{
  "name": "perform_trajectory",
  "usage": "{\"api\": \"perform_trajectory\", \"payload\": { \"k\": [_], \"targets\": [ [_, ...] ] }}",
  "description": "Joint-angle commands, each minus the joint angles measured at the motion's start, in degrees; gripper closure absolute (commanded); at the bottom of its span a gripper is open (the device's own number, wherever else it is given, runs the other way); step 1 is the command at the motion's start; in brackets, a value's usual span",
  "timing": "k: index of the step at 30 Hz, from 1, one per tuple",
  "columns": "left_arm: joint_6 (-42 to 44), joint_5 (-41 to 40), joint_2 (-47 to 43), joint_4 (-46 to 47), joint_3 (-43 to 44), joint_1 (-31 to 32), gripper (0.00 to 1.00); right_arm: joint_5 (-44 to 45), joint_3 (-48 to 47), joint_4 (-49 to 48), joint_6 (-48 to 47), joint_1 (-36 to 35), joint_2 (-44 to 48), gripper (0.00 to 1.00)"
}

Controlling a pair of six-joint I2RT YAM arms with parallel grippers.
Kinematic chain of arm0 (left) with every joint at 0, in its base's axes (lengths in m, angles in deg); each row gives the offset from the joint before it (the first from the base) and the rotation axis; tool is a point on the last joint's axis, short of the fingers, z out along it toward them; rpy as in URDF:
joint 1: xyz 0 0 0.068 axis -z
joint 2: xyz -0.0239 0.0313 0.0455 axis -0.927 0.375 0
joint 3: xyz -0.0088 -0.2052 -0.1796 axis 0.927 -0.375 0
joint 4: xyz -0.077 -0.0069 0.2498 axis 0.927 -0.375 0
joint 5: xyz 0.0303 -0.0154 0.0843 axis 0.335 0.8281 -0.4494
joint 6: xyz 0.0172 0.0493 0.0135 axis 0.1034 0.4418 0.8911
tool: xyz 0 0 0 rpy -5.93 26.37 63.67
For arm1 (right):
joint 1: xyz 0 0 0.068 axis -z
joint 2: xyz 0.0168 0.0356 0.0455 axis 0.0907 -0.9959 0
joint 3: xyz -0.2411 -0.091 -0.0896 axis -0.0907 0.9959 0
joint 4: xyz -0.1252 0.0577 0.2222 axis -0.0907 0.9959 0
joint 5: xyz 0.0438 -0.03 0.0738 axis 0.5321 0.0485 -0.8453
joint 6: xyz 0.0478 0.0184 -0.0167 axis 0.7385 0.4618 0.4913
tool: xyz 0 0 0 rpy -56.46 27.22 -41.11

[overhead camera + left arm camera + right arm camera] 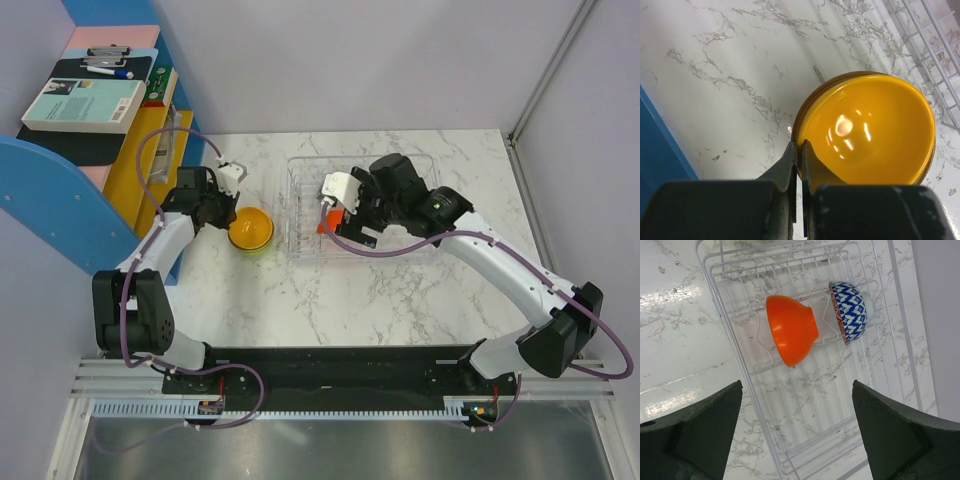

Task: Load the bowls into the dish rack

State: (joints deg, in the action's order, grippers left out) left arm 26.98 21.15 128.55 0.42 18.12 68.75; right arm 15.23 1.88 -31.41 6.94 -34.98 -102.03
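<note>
A stack of two bowls sits on the table (400, 300) just left of the dish rack (300, 190); inside the rack, a third bowl (791, 336) stands on edge beside a fourth bowl (850, 311).

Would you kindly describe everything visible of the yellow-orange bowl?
The yellow-orange bowl is round, glossy and plastic-looking, with bright highlights inside. It stands upright, opening upward, empty, in a green bowl on the marble table, left of the dish rack and apart from it. The left gripper is shut on its rim, one finger inside, one outside.
</note>
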Motion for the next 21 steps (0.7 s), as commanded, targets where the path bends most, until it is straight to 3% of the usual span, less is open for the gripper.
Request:
{"api": "perform_trajectory", "payload": {
  "k": [1,8,14,21],
  "targets": [
    [0.2,-1.1,-0.8,0.2,3.7,0.5,0.98,-0.4,0.5,-3.5,2.2,-0.1,2.5,0.02],
    [0.1,-0.1,-6.2,-1.4,6.8,0.5,0.98,6.1,1.4,-10.6,8.0,-0.1,2.5,0.02],
    [0.4,3.1,-9.9,-4.5,9.3,0.5,0.98,3.8,0.9,-14.0,13.5,0.4,2.2,0.02],
    [-0.2,23.2,-17.3,-5.7,5.6,2.3,0.98,-25.7,-0.7,-15.8,30.1,9.0,0.1,0.02]
  ]
}}
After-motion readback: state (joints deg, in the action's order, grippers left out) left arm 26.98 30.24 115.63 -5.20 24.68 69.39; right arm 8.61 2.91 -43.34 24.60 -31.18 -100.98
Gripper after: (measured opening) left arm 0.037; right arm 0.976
